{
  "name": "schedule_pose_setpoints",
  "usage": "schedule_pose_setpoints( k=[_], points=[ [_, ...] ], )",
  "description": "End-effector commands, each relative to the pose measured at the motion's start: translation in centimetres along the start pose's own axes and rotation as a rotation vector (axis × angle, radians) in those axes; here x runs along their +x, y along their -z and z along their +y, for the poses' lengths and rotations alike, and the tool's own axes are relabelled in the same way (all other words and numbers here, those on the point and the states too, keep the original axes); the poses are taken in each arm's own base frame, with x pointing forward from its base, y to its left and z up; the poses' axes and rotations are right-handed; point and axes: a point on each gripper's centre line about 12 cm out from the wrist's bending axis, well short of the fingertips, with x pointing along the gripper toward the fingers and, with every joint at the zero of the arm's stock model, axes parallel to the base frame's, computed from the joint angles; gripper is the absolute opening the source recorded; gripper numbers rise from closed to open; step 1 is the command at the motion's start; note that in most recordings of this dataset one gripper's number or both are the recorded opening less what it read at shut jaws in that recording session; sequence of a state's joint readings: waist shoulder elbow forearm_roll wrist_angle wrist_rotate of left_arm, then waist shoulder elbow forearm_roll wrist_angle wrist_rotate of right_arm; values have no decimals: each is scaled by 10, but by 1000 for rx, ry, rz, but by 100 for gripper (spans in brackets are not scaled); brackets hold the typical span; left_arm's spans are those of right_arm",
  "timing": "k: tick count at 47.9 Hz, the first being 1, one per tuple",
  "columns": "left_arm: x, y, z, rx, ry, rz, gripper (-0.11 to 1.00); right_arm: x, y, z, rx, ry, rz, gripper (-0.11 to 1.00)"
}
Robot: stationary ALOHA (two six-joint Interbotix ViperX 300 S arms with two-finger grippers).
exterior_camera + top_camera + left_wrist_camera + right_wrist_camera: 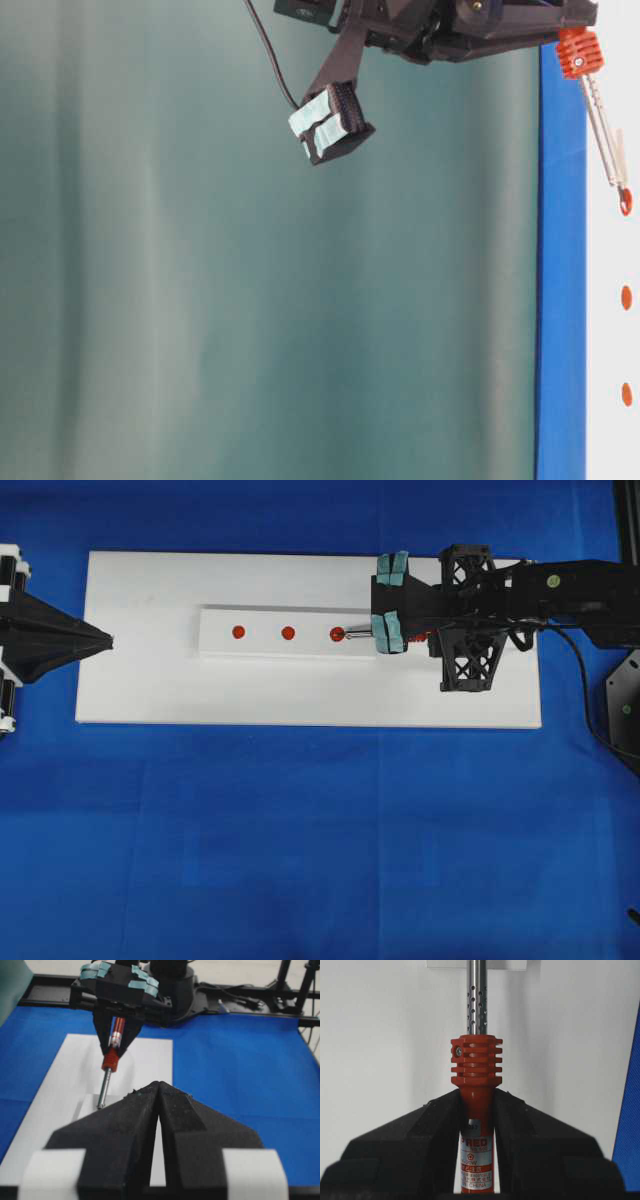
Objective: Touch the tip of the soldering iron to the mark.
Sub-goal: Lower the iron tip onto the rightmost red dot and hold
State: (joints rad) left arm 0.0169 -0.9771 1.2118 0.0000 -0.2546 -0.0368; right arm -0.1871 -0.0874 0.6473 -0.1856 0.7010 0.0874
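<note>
right claw (476, 1110) clamps orange-red-handled, grey-shafted soldering iron (476, 1067) | shaft juts ahead of claw | tip at outer red dot (337, 633), the round red mark (288, 633) | left claw (158, 1091) closed, empty

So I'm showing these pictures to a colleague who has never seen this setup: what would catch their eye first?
Probably the orange-red soldering iron, clamped in the right end effector over the right part of the white board, its tip at the nearest dot of a red row on the raised white block. That dot is the mark. At the left edge, the left end effector sits shut and empty.
</note>
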Motion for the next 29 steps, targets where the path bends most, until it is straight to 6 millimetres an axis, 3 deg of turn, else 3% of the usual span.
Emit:
schedule_pose_setpoints(
  k=[1, 29],
  points=[
    [1, -4, 0, 2, -1, -11, 0, -5, -4, -1, 3, 0, -24, 6],
    [1, -4, 0, 2, -2, -12, 0, -5, -5, -1, 3, -1, -33, 6]
  ],
)
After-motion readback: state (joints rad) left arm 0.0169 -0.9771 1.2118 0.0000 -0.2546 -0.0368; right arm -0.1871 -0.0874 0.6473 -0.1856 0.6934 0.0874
